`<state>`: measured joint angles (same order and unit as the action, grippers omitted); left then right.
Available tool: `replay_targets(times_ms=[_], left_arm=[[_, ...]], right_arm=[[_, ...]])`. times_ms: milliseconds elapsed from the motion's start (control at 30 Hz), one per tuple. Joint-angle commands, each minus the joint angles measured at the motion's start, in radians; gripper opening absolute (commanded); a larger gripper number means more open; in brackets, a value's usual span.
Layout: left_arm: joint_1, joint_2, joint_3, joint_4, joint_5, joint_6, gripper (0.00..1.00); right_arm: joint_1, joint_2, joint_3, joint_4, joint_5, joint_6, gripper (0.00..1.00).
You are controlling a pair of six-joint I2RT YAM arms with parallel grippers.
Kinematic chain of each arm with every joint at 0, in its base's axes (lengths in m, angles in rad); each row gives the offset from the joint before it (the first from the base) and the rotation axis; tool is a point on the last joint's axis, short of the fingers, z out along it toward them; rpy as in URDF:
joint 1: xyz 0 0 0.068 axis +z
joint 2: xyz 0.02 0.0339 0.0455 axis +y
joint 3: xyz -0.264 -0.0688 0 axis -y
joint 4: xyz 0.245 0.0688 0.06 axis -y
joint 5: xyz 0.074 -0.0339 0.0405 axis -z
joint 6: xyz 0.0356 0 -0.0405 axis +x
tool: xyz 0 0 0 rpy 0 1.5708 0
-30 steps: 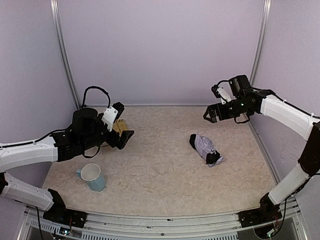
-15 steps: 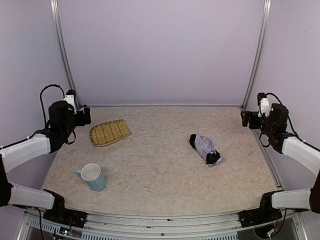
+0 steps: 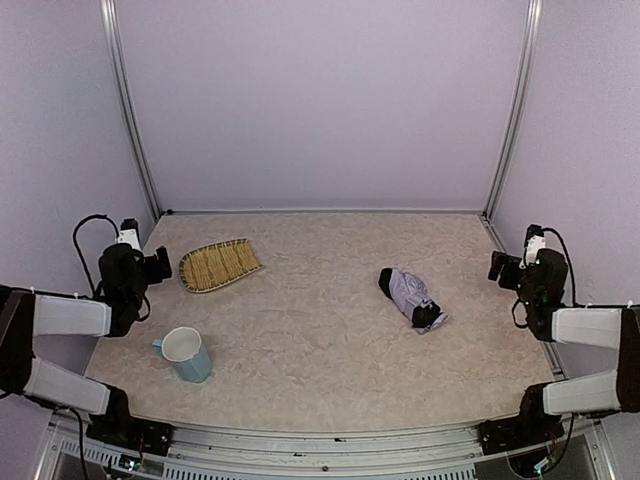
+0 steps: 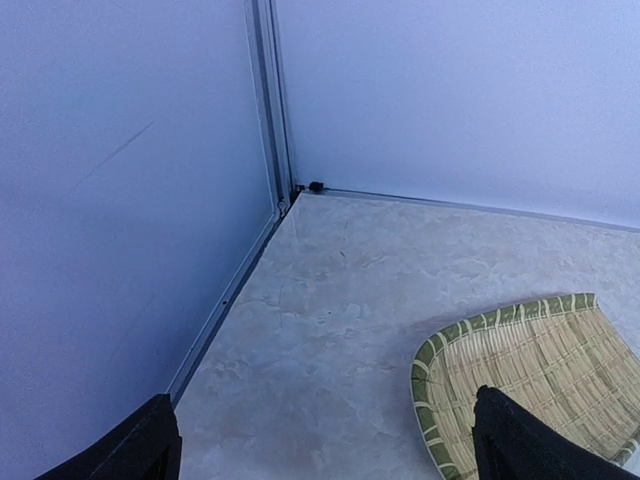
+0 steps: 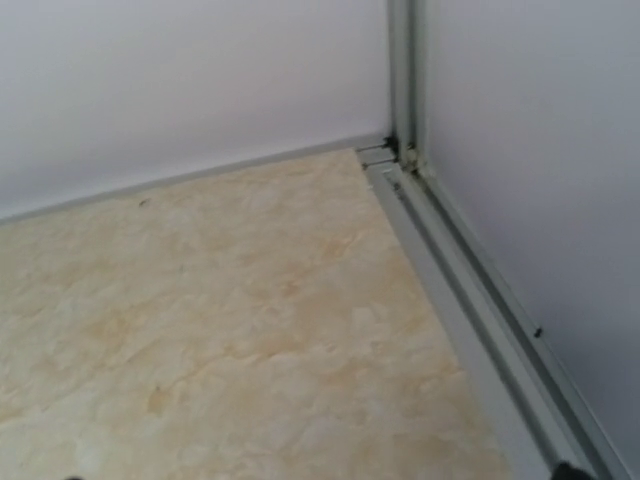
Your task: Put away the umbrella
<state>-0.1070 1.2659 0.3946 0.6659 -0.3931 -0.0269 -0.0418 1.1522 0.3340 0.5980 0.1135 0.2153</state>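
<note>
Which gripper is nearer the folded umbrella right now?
Right. The right gripper hangs a little to the right of the umbrella; the left gripper is far across, left of the woven tray.

The top camera looks down from high behind the arms across the whole bench (image 3: 320,340) to the back wall (image 3: 320,100). The left wrist camera sits low and close, facing past the left gripper (image 4: 325,405) into the far-left corner, and shares the tray (image 4: 530,385) and left post (image 4: 265,100) with the top view. The right wrist camera, equally low, faces the right post (image 5: 402,70), which the top view also shows.
</note>
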Motion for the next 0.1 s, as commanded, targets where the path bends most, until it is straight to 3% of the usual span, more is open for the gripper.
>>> replay_targets(times_ms=[0, 67], left_arm=[[0.015, 0.03, -0.061, 0.2, 0.018, -0.008, 0.99], [0.018, 0.051, -0.069, 0.229, 0.041, -0.012, 0.99]], right_arm=[[-0.01, 0.029, -0.019, 0.093, 0.127, 0.081, 1.0], [-0.011, 0.044, -0.007, 0.074, 0.129, 0.07, 1.0]])
